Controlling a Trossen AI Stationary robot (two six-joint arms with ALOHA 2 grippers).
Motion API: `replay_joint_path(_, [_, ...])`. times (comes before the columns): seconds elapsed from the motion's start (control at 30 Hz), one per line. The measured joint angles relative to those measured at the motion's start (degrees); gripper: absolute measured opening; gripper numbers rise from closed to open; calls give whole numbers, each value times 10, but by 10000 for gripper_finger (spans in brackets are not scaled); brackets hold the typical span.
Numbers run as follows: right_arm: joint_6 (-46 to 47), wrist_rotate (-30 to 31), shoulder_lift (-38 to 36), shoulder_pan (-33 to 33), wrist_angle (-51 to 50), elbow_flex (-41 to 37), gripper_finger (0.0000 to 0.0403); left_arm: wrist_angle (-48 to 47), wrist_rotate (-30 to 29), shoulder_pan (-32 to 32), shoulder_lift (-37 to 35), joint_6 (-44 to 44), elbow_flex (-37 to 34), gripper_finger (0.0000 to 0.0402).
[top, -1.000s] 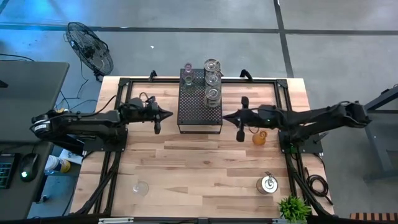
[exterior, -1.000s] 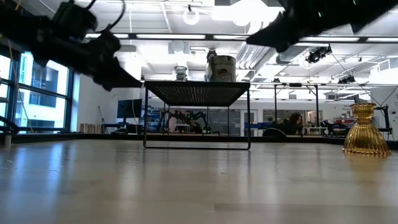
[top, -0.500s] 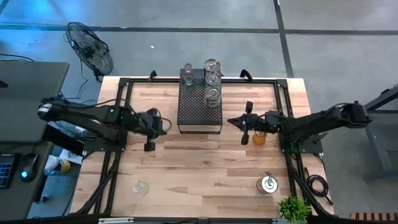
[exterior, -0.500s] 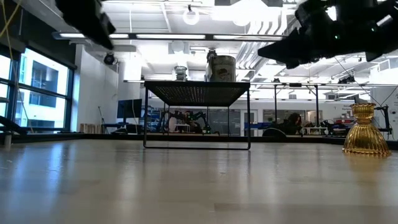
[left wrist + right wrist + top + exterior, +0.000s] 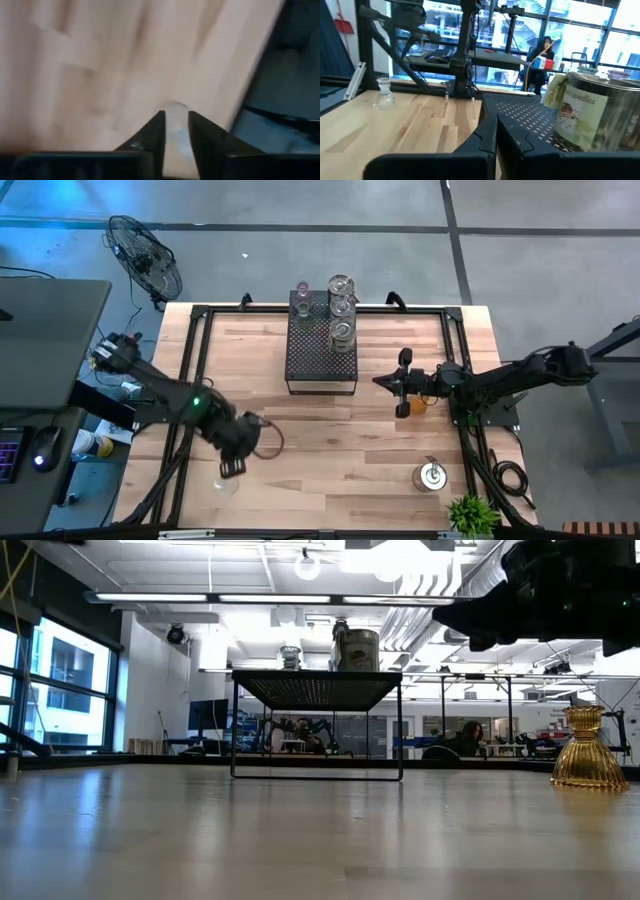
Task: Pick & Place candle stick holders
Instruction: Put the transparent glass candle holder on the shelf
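A clear glass candle stick holder point(image 5: 226, 483) stands on the table near the front left; it shows blurred in the left wrist view point(image 5: 173, 107). My left gripper point(image 5: 229, 471) hangs right above it, fingers a narrow gap apart point(image 5: 176, 118), pointing down. An amber holder point(image 5: 419, 402) stands right of the black perforated box point(image 5: 320, 350) and shows in the low view point(image 5: 585, 750). My right gripper point(image 5: 380, 380) is shut point(image 5: 496, 125) and empty, level, just left of the amber holder. A silvery holder point(image 5: 432, 476) stands near the front right. Several holders point(image 5: 342, 308) stand on the box.
The box stands at the table's far middle on thin legs point(image 5: 318, 690). A labelled tin point(image 5: 582, 117) stands on it. A fan point(image 5: 145, 255) is beyond the far left corner, a small plant point(image 5: 470, 515) at the near right corner. People sit in the room behind.
My left gripper has swung from beside the box's left side toward the table's near edge, turning to point down over the clear holder. My right gripper has drawn back from the box toward the table's right edge, closer to the amber holder. No holder has moved.
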Motion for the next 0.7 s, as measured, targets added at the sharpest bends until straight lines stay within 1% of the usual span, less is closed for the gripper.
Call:
replay_joint_path(0.07, [-1,-7,0,0,0,0,2,12,22,-25,15,-68,11,111])
replay_joint_path(0.17, [-1,-12,0,0,-2,0,1,39,39,-62,34,-174,14,149])
replay_joint_path(0.3, [-2,-12,0,0,-5,0,1,40,35,-111,58,-290,14,193])
replay_joint_path(0.37, [-4,-12,0,0,-6,0,1,41,18,-130,70,-340,14,211])
replay_joint_path(0.53, [-3,-14,0,0,-6,0,1,41,10,-157,101,-424,14,243])
replay_joint_path(0.7, [-3,-25,0,0,-6,0,2,30,13,-163,119,-465,12,260])
